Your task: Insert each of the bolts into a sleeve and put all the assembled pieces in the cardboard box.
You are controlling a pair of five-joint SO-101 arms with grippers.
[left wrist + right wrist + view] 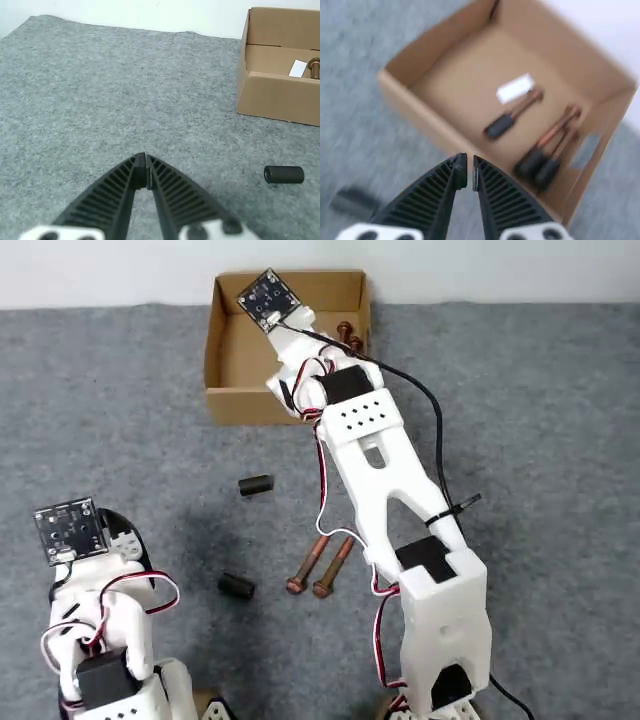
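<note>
A: R hand [469, 172] clenched, empty, above the cardboard box [465, 85]; three assembled pieces [512, 114] inside.
B: Left wrist cam?
A: L hand [145, 172] pinched shut, nothing held, low over the counter [100, 90]; one sleeve [284, 174] nearby.
B: Overhead?
A: Two bolts [307, 561] side by side, two sleeves apart. Drop-off looks done; next prob. needs a hand opened over a bolt, then mated w/ a sleeve.

We see our right pincer [469, 172] black and ribbed; just beyond it a tan cardboard box [435, 52] holds copper bolts [555, 127] in black sleeves [500, 126], on grey felt [350, 125].
</note>
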